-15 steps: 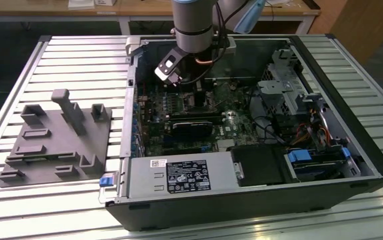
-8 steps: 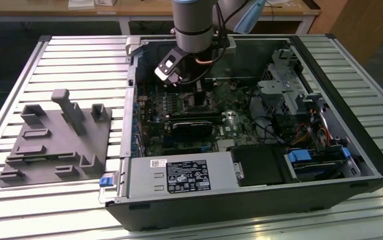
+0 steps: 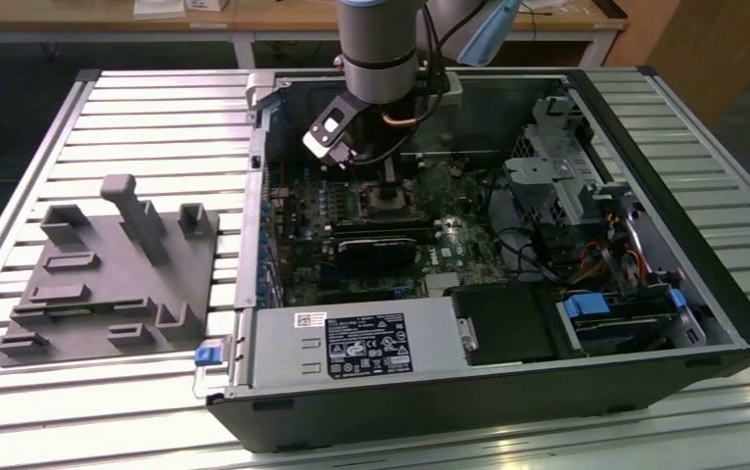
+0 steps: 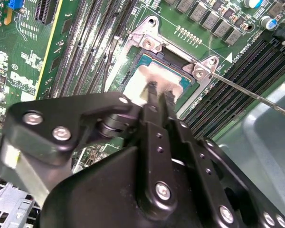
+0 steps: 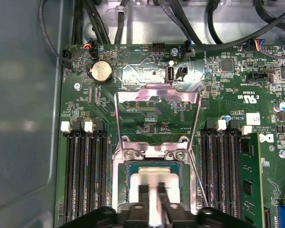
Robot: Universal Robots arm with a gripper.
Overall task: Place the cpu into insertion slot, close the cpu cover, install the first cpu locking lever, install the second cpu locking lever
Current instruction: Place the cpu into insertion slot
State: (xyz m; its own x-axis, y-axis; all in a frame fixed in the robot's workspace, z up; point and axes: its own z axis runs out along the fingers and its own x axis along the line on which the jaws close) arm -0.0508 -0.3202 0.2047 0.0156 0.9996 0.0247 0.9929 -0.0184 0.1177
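While the cpu (image 5: 154, 179) rests in the insertion slot (image 5: 118, 190), 12 o'clock of the black card (image 3: 382, 253), the gripper (image 5: 154, 191) above needs square alignment. Its grip cannot be determined. The cpu cover (image 5: 156, 91) stands open.

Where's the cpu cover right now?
In the first wrist view the cpu cover stands swung open, hinged at the edge of the insertion slot farthest from the gripper, between the two banks of memory slots.

Both wrist views near insertion slot (image 5: 119, 185) (image 4: 137, 35)
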